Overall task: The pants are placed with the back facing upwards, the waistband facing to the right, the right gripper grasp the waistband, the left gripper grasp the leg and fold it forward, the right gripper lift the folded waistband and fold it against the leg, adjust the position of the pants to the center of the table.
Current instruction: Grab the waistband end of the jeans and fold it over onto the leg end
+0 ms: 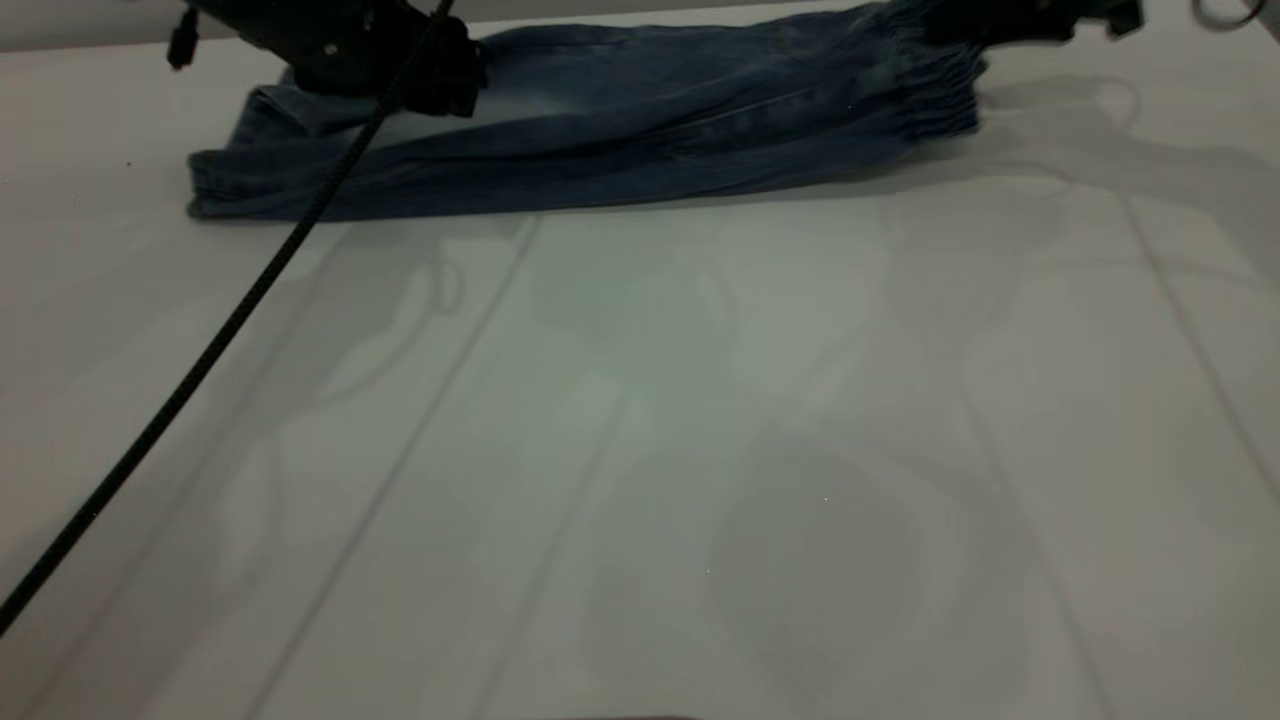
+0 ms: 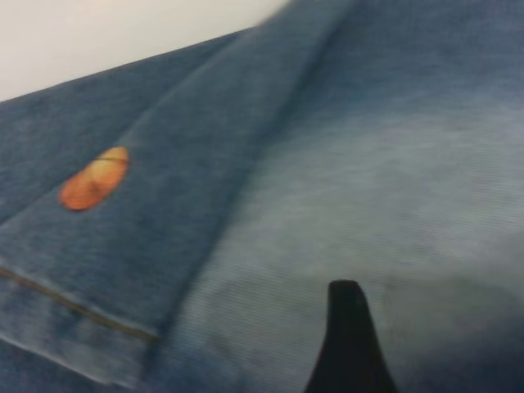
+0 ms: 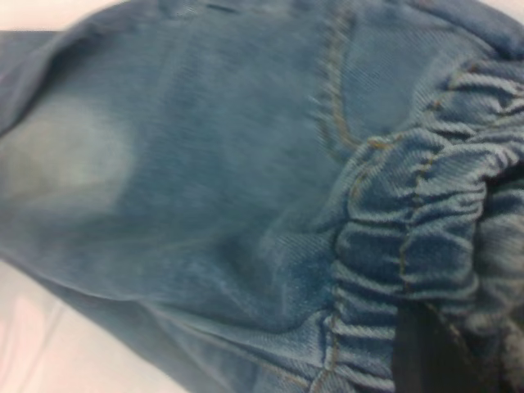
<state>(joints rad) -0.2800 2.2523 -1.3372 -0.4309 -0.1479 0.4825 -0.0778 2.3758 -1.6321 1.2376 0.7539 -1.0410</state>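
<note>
White table [image 1: 640,450] carries our pants [image 1: 640,120], folded lengthwise at its far edge. Our left gripper [image 2: 348,340] rests on the leg [image 2: 270,205], grip unclear. Our right gripper [image 3: 434,356] sits at the waistband [image 3: 426,246], grip unclear. We judge the waistband fold comes next.

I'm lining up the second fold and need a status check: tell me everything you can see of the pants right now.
The pants are blue denim with faded pale patches, folded lengthwise into a long band across the far side of the table. The gathered elastic waistband lies at the right end, the stitched leg hems at the left. An orange print spot shows on the leg. The left gripper rests on the leg end; the right gripper is at the waistband.
</note>
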